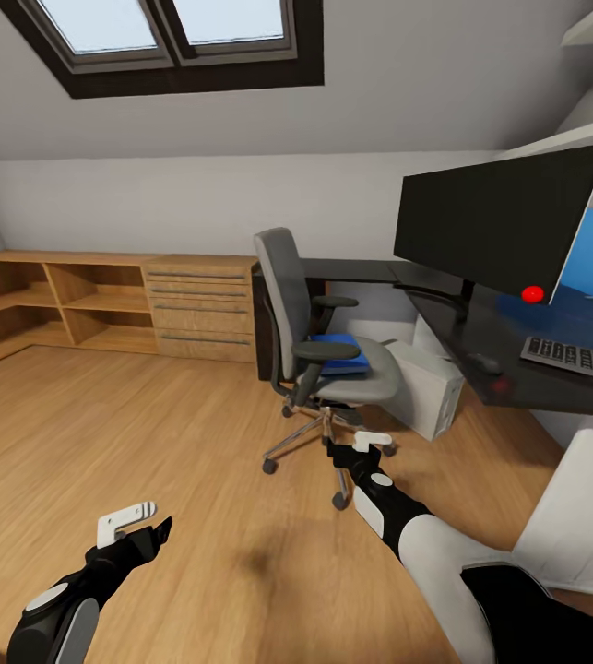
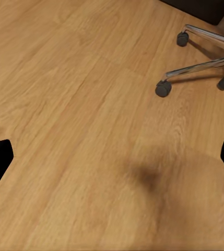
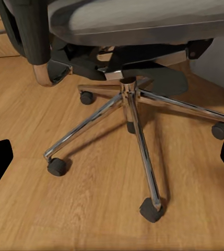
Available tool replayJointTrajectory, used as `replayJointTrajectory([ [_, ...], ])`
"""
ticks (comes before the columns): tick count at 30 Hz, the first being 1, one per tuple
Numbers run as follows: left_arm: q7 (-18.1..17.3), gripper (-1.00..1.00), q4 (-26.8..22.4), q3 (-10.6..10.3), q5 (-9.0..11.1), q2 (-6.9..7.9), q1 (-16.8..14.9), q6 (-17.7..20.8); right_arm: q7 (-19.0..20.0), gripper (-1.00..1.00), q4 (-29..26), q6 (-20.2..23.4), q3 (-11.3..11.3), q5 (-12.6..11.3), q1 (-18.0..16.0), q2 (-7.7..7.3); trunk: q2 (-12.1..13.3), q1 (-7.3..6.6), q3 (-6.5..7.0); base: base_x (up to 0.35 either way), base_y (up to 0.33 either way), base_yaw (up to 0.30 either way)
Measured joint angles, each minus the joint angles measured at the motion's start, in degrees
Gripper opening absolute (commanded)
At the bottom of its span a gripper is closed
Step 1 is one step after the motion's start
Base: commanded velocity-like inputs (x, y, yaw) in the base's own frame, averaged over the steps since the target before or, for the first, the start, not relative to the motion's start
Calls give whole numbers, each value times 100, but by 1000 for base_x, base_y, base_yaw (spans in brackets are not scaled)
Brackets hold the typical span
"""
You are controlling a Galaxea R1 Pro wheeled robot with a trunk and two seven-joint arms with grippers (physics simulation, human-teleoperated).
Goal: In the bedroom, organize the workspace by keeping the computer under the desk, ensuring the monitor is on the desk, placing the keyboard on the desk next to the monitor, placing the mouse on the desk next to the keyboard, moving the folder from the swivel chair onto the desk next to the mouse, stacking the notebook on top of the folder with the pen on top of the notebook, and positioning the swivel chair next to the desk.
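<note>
I see the blue folder [image 1: 340, 354] on the swivel chair [image 1: 319, 346] beside the table [image 1: 517, 355] — both my grippers, left [image 1: 141, 526] and right [image 1: 362, 447], hang with jaws open.

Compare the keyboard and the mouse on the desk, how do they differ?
The keyboard is long and flat with rows of dark keys in a pale frame; the mouse is a small, plain black dome. The keyboard runs off the picture's right edge, while the mouse shows whole. The mouse lies nearer the swivel chair than the keyboard does. Both rest on the black desk in front of the monitor.
</note>
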Motion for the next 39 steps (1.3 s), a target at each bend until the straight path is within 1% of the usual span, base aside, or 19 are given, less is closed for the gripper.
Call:
replayJointTrajectory([
  [11,4,100,-1,0,0,-1,0,6,-3,100,-10,0,-6,0,0,-8,0,0,0,-2,6,0],
  [15,4,100,-1,2,0,4,0,7,-15,100,-28,-35,-32,-38,0,-28,0,0,0,0,0,0],
  [16,4,100,-1,3,0,5,0,7,-18,100,-29,-41,-43,-54,0,-31,0,0,0,0,0,0],
  [19,4,100,-1,11,0,9,0,7,-21,100,-32,-54,-166,-280,0,-49,0,0,0,0,0,0],
  [20,2,100,-2,52,-2,12,0,5,-14,100,-32,-44,-347,-678,-1,-95,0,0,0,0,0,0],
  [22,1,100,-1,81,-1,13,0,4,-2,100,-33,-26,-447,-1003,-1,-138,0,0,0,0,0,0],
  [23,0,100,-1,101,-1,14,0,2,13,100,-39,6,-514,-1270,-1,-172,0,0,0,0,0,0],
  [27,-3,100,-1,130,0,20,0,-1,33,100,-123,90,-599,-1722,-1,-216,0,0,0,0,0,0],
  [28,-2,100,-1,140,-1,26,0,-1,31,100,-232,146,-626,-1951,-2,-236,0,0,0,0,0,0],
  [31,1,100,-1,149,0,41,0,3,28,100,-458,297,-688,-2372,-2,-313,0,0,0,0,0,0],
  [32,2,100,-2,153,-1,59,0,4,33,100,-603,460,-734,-2714,-2,-404,0,0,0,0,0,0],
  [33,3,100,-2,154,0,66,0,5,40,100,-666,563,-750,-2914,-2,-467,0,0,0,0,0,0],
  [34,4,100,-2,157,0,80,1,2,58,100,-787,885,-787,-3483,-3,-658,0,0,0,0,0,0],
  [35,4,100,-2,156,0,83,0,0,63,100,-813,986,-786,-3688,-2,-736,0,0,0,0,0,0],
  [37,4,100,-1,157,0,87,0,-4,74,100,-847,1119,-787,-4030,-3,-845,0,0,0,0,0,0],
  [38,4,100,-2,158,0,86,0,-7,82,100,-861,1193,-787,-4298,-3,-922,0,0,0,0,0,0],
  [39,4,100,-1,156,0,86,0,-7,88,100,-863,1222,-785,-4411,-3,-954,0,0,0,0,0,0],
])
